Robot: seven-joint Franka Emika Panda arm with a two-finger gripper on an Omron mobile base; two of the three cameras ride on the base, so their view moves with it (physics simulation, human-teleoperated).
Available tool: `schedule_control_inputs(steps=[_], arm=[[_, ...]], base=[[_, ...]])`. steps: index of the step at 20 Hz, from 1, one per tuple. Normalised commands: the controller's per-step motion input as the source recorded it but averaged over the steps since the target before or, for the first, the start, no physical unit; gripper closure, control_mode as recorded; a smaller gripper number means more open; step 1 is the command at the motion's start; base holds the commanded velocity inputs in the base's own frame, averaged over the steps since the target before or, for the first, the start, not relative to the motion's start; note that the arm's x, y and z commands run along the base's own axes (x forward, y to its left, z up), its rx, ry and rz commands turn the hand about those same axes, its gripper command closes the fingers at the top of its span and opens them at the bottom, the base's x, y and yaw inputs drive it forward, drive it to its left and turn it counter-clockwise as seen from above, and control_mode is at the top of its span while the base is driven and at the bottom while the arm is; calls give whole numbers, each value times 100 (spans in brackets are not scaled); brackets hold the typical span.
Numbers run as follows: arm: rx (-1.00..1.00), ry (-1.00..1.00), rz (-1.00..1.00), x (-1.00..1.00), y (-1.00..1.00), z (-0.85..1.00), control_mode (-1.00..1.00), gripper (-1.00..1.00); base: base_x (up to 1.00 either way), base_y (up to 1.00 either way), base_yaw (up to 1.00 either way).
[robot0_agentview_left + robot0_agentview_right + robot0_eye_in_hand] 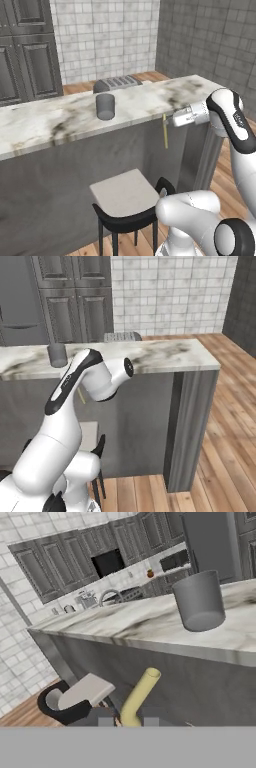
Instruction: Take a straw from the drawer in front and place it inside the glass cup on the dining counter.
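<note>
My gripper (167,119) is shut on the straw (165,132), a thin pale-yellow stick hanging down in front of the dining counter's dark base, just below the marbled slab (45,122). In the hand view the straw (140,693) rises between my fingertips (106,720) toward the slab's edge (125,619). The glass cup (105,106), a small grey tumbler, stands upright on the slab, to the left of the gripper and higher. It also appears in the right base view (57,355) and the hand view (199,601). The drawer is out of view.
A stool (122,192) with a pale seat and black frame stands against the counter base, under the gripper. A flat ribbed silver appliance (117,83) lies behind the slab. Dark cabinets (25,50) line the far wall. The counter's end panel (192,426) borders open wood floor.
</note>
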Motion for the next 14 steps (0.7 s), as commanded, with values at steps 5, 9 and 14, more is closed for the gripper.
schedule_control_inputs(steps=[5, 9, 14], arm=[[0, -9, -2, 0, 20, 19, -100, 100], [0, -30, 0, -3, 29, 81, -100, 100], [0, -31, 5, -5, 18, 100, -100, 100]], base=[[7, 32, -5], [0, 0, 0], [0, 0, 0]])
